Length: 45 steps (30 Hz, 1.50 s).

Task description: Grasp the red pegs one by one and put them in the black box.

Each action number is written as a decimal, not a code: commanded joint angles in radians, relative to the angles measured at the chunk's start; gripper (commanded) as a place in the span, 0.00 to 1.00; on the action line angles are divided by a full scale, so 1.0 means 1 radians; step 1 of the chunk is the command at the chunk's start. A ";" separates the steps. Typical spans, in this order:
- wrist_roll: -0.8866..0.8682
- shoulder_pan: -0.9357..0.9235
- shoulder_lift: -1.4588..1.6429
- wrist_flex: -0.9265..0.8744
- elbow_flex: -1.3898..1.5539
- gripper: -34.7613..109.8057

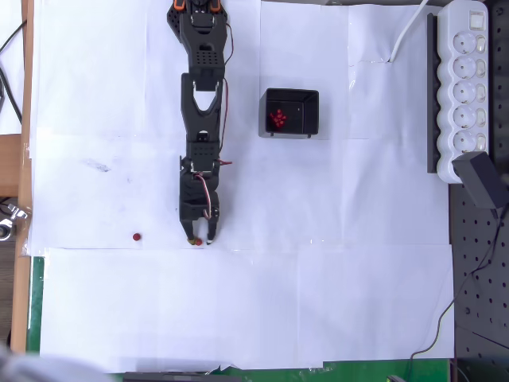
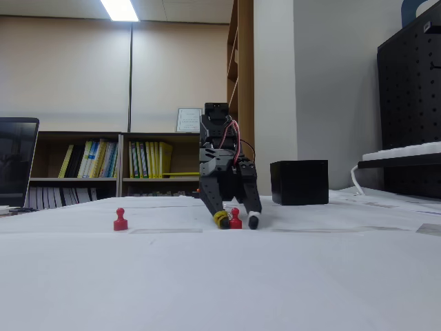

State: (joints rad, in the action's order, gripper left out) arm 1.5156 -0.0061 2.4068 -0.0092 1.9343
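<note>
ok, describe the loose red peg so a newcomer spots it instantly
Start at the black arm on the white paper-covered table and go down to its pincer. The loose red peg stands alone to the pincer's left in the overhead view; another red peg sits between the fingertips.

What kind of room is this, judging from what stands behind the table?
Probably an office or lab. The fixed view shows bookshelves with books along the back wall, a ceiling strip light, and a black pegboard beside the paper-covered table.
</note>
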 commanded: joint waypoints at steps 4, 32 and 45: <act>0.028 -0.031 -0.012 -0.049 0.021 0.24; 0.810 0.673 -1.006 -1.621 0.046 0.24; 0.815 0.739 -0.971 -1.405 -0.331 0.24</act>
State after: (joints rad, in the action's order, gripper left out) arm 2.3270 0.7210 1.4895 -1.4435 1.6107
